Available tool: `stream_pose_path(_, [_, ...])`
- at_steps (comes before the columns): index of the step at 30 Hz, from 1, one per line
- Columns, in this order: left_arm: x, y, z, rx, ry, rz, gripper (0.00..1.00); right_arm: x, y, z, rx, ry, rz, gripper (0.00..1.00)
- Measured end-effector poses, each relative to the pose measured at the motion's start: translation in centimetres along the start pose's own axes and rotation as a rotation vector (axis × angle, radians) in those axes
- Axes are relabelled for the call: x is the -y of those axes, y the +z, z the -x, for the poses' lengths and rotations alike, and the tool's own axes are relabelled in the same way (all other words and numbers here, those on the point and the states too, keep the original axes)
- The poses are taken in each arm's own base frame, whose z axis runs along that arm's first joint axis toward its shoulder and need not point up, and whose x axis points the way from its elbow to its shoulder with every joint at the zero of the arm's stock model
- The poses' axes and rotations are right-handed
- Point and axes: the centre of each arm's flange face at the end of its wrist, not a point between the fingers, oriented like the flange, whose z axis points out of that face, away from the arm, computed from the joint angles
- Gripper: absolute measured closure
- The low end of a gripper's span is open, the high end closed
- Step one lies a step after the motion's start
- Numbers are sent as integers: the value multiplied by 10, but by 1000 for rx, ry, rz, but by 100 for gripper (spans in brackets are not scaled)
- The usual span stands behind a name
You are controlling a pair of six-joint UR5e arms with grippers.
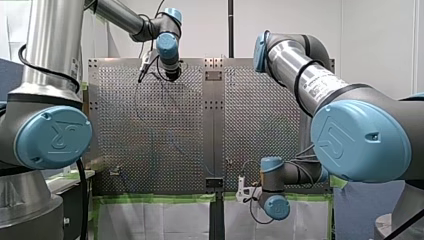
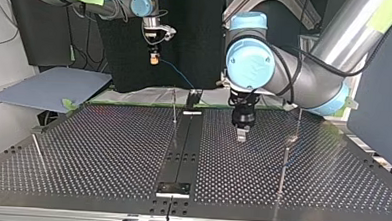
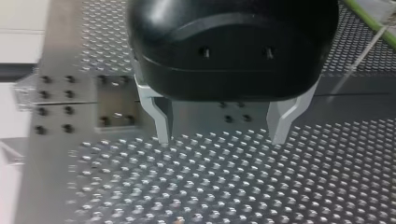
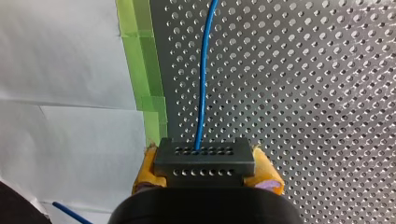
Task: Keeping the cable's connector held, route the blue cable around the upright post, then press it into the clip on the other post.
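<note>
My right arm's jaws grip the connector (image 4: 204, 162), a dark grey block with rows of small holes, squeezed from both sides by the yellow pads (image 4: 268, 175). The blue cable (image 4: 204, 79) leaves the connector's face and runs straight ahead of these jaws over the perforated surface (image 4: 303, 93). Beside the jaws lie a strip of green tape (image 4: 144, 70) on the surface's edge and white sheets (image 4: 60, 51) beyond it.

My left arm's jaws stand spread apart with nothing between them. Their metal fingers (image 3: 161, 119) hang just above the perforated holes, and behind their tips lies a smooth metal strip (image 3: 70, 93) with bolt heads.

In the top view one thin post (image 2: 174, 107) rises between the two sets of jaws, and another post (image 2: 283, 167) stands near my left arm's jaws, on the side away from my right arm's. I cannot tell which post carries the clip.
</note>
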Motion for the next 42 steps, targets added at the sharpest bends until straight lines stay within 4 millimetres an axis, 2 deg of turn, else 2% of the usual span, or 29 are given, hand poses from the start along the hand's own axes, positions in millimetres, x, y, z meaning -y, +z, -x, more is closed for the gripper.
stream_pose_path(10, [21,31,-35,-55,108,35,0,2,0,0,-5,3,-10,100])
stream_pose_path(22, [26,46,-42,-32,104,56,0,3,0,0,-5,4,-12,100])
stream_pose_path(31, [40,72,-75,-64,135,108,0,3,0,0,-6,6,-12,100])
stream_pose_path(42, [28,94,-75,-7,99,206,0,3,0,0,-6,6,-13,100])
